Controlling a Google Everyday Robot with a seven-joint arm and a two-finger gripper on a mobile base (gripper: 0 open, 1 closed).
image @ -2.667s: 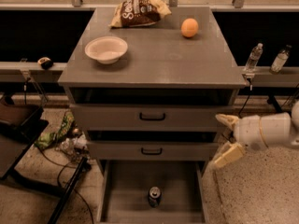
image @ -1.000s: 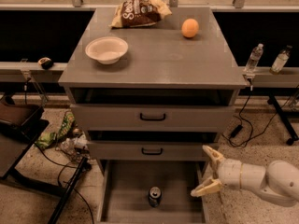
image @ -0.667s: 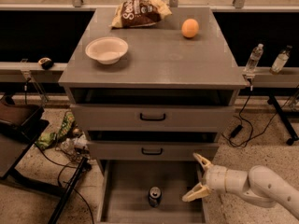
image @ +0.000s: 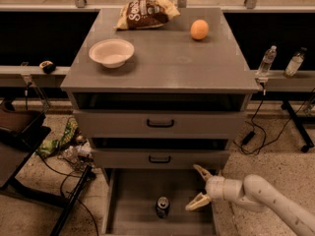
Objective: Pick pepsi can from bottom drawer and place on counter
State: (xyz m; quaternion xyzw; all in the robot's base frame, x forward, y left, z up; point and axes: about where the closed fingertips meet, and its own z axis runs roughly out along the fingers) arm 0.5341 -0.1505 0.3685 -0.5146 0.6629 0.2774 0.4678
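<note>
The pepsi can (image: 162, 206) stands upright on the grey floor of the pulled-out bottom drawer (image: 129, 205), near its middle. My gripper (image: 197, 188) is open, its pale fingers (image: 201, 171) spread, low over the drawer's right side, a short way right of the can and not touching it. The white arm reaches in from the lower right. The counter (image: 162, 58) is the grey cabinet top above the two slightly open upper drawers.
On the counter sit a white bowl (image: 111, 52), a chip bag (image: 146, 13) and an orange (image: 199, 29). Two clear bottles (image: 267, 60) stand on a ledge at right. Cables and litter (image: 64, 144) lie on the floor at left.
My gripper has come down from beside the middle drawer to the bottom drawer and moved left toward the can. The can has not moved.
</note>
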